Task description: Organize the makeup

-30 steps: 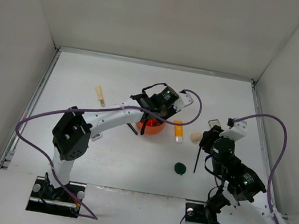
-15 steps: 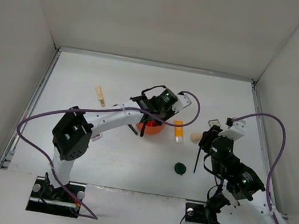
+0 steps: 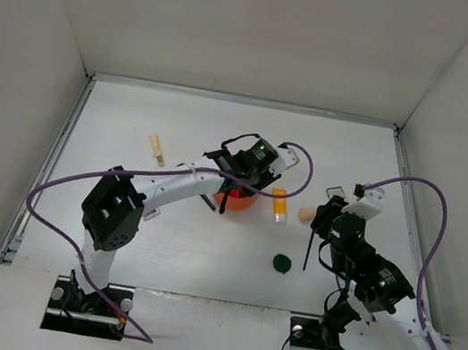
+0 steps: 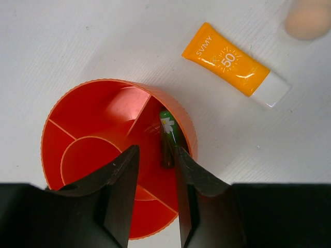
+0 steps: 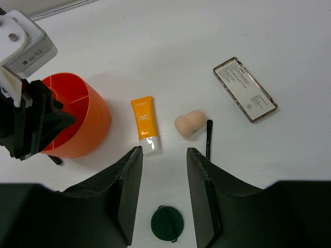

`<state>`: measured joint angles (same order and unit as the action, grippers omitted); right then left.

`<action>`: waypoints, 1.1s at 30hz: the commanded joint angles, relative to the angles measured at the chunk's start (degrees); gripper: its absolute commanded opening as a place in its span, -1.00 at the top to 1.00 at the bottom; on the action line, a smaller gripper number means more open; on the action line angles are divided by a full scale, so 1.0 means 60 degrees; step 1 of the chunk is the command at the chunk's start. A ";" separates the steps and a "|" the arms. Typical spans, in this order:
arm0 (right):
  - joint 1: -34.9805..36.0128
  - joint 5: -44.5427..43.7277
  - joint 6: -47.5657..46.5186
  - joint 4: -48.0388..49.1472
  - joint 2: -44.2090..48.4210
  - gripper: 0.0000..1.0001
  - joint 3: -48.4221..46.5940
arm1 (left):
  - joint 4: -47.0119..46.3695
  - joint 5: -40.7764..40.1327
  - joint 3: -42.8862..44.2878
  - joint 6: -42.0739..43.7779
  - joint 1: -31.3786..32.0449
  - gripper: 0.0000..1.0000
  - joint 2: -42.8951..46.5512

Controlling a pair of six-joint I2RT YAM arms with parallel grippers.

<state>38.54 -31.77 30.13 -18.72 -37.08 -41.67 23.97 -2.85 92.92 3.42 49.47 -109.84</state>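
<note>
Left gripper hovers over the red-orange holder, jaws a narrow gap apart, nothing clamped. A small green tube with a daisy print lies in the holder's right-hand outer compartment, leaning on the rim wall; its lower end shows in the gap between the fingers, and I can't tell whether either finger touches it. The holder's other compartments in view are bare. Orange tube lies flat on the table just right of the holder, white cap pointing away from it, not touching. Right gripper is part open and empty, hanging above the table well right of the holder. From its wrist view: beige sponge just right of the orange tube, thin black brush right beside the sponge, brown-pink palette farther right and back, lying closed and flat, dark green round compact on the table below the gap between the fingers. Top view adds a beige stick alone, well left of the holder, and a short black item at the holder's left base, too small to identify.
</note>
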 commanded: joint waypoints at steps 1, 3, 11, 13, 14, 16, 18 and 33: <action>-0.0052 -0.0389 0.0105 0.0264 -0.0148 0.26 -0.0116 | -0.0376 -0.0023 0.0098 -0.0116 0.0045 0.41 0.0626; -0.0081 -0.0432 0.0062 0.0235 -0.0133 0.26 -0.0116 | -0.0347 0.0006 0.0098 -0.0145 0.0045 0.42 0.0728; -0.0067 -0.0609 0.0047 0.0161 -0.0660 0.26 -0.0057 | 0.0355 -0.0667 0.0362 -0.1564 -0.0246 0.12 0.1987; -0.0096 -0.0550 0.0120 0.0146 -0.0923 0.25 -0.0057 | 0.0648 -0.0565 0.0231 -0.2456 -0.0582 -0.04 0.2556; -0.0125 -0.0477 0.0149 0.0146 -0.1011 0.26 -0.0057 | 0.0751 -0.0478 -0.0045 -0.2750 -0.0990 -0.22 0.2792; -0.0212 -0.0375 0.0178 0.0117 -0.1376 0.25 -0.0086 | 0.0766 0.0032 -0.0427 -0.3585 -0.1475 -0.35 0.3510; -0.0271 -0.0170 0.0208 0.0146 -0.1626 0.25 -0.0101 | 0.0737 0.0371 -0.1232 -0.4156 -0.2264 -0.52 0.4240; -0.1882 0.1836 -0.0509 0.0147 -0.4863 0.27 -0.1008 | 0.2333 0.1924 -0.3388 -0.4819 -0.5446 -0.87 0.7481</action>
<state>29.06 -22.85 28.64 -19.07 -63.72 -44.21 36.80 5.50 71.22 -25.76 18.59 -69.54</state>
